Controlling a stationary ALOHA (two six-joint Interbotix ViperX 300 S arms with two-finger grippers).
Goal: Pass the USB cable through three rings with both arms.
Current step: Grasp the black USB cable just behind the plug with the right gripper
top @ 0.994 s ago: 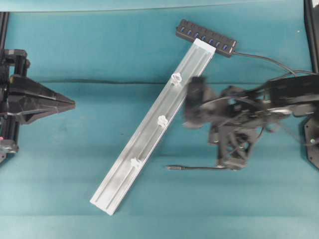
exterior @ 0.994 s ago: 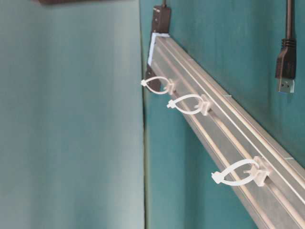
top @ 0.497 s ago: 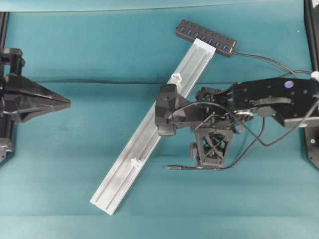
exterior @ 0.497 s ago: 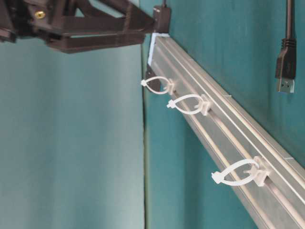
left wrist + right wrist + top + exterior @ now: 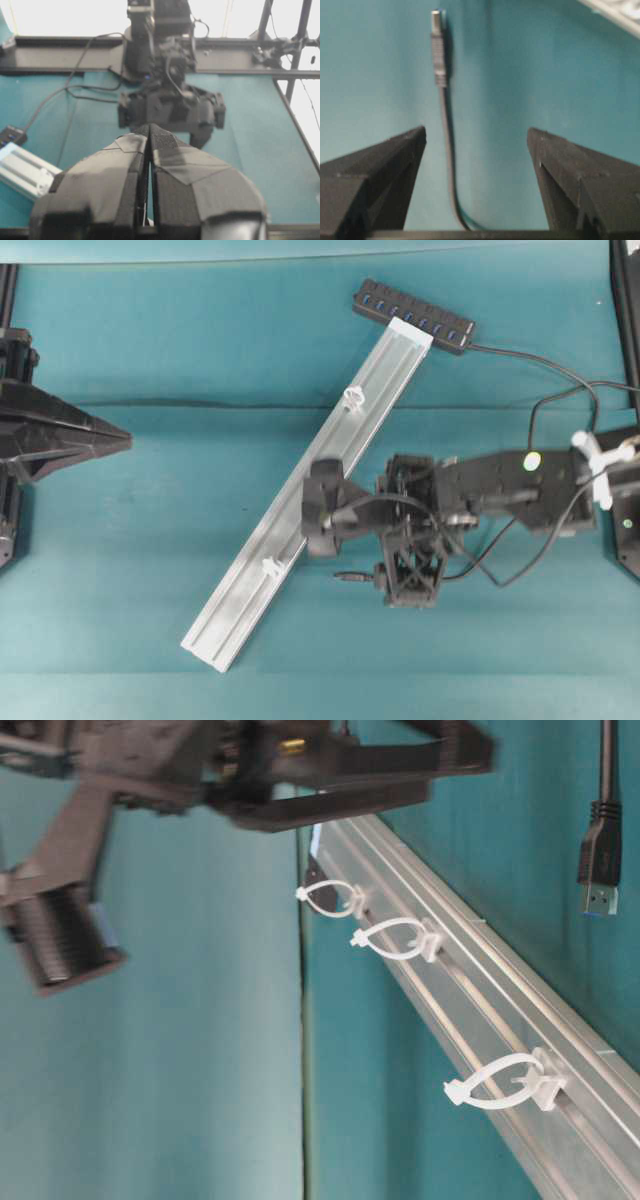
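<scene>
One cable (image 5: 444, 125) lies flat on the teal cloth (image 5: 150, 570), running up the centre-left of the right wrist view with its plug at the top. It sits between the two spread fingers (image 5: 375, 170) of the right gripper (image 5: 476, 145), nearer the left finger and touching neither. In the overhead view the plug end (image 5: 350, 578) pokes out leftward from under that gripper (image 5: 395, 585), in the lower middle of the frame, just right of the rail (image 5: 310, 500). In the table-level view the plug (image 5: 599, 860) shows at the upper right.

Three rings sit along the rail: the near one (image 5: 500, 1086) at lower right of the table-level view, the middle one (image 5: 395, 939) and the far one (image 5: 333, 897) higher up toward the centre. Overhead, the right arm (image 5: 500, 490) covers the middle ring; the upper ring (image 5: 352, 397) and lower ring (image 5: 271, 567) show. No cable runs through any of them.

A hub (image 5: 412, 316) sits at the rail's top end.

At the left edge overhead, the left gripper (image 5: 122, 438) has its fingers pressed together, holding nothing, well apart from the cable; its wrist view shows the fingers (image 5: 120, 165) touching.
</scene>
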